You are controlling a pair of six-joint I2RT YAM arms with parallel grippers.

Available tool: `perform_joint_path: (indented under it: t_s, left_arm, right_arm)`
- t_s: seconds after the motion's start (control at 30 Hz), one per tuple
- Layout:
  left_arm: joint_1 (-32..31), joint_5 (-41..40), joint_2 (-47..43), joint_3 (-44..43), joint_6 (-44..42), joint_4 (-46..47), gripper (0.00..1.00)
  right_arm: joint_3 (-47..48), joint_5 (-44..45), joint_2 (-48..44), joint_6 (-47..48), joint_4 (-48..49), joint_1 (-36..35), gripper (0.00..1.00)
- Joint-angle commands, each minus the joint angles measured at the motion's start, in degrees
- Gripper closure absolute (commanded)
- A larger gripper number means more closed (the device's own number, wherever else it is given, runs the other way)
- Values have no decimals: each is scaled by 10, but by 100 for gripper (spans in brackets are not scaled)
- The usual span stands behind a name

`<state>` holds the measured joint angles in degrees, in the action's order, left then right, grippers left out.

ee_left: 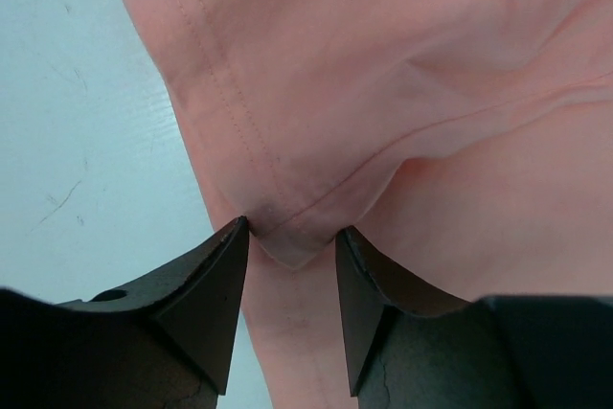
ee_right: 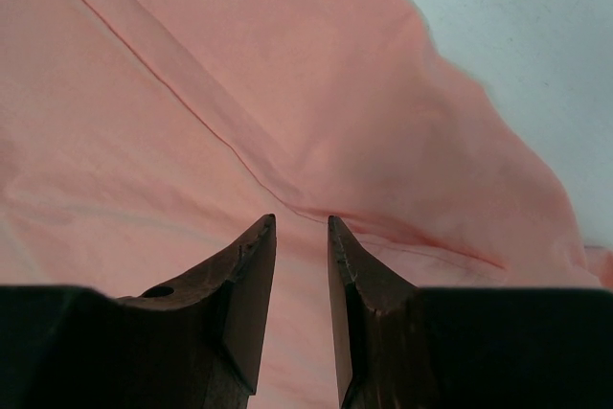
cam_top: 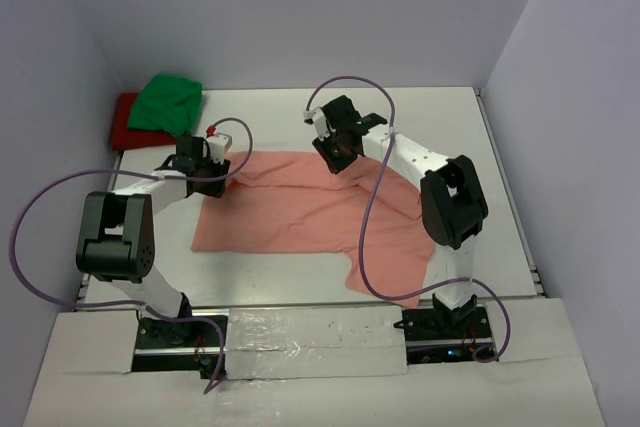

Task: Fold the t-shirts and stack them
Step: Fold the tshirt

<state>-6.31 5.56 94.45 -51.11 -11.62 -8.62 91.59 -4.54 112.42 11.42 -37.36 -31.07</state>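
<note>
Salmon-pink cotton covers most of the middle of the white table (cam_top: pixel 450 127): the salmon-pink t-shirt (cam_top: pixel 290 212) lies flat and partly doubled over, with one flap reaching down toward the near edge on the right side.

From where I stand, the left gripper (cam_top: pixel 207 179) is down at the shirt's far-left corner. In its wrist view its dark fingers (ee_left: pixel 206 284) stand clearly apart, and a stitched corner of the hem pokes into the gap between the tips. The jaws look released, not clamped on the cloth.

The right gripper (cam_top: pixel 335 155) hangs over the far edge of the same shirt, roughly at its middle. Its two fingers (ee_right: pixel 244 275) are only narrowly parted, and a long crease in the fabric runs right up to the slot between them. No fold is pinched in there; the tips merely hover above the cloth.

Off in the far-left corner of the table, the green t-shirt (cam_top: pixel 168 102) sits bunched on top of the red t-shirt (cam_top: pixel 122 122), well apart from the pink one.
</note>
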Motion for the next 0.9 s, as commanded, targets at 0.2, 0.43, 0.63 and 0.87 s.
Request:
perform_joint_path:
  t_s: [0.2, 0.43, 0.63, 0.87]
  left_arm:
    - [-5, -16, 6, 9, -8, 45, 70]
    - [-7, -29, -7, 14, -20, 39, 85]
    - [-8, -43, -17, 15, -36, 24, 86]
    - [-2, -84, -45, 28, -54, 24, 85]
  right_arm:
    - [3, -9, -26, 4, -6, 8, 64]
    - [4, -14, -22, 2, -9, 8, 64]
    - [4, -19, -22, 1, -10, 8, 64]
    - [-1, -25, -24, 1, -10, 8, 64]
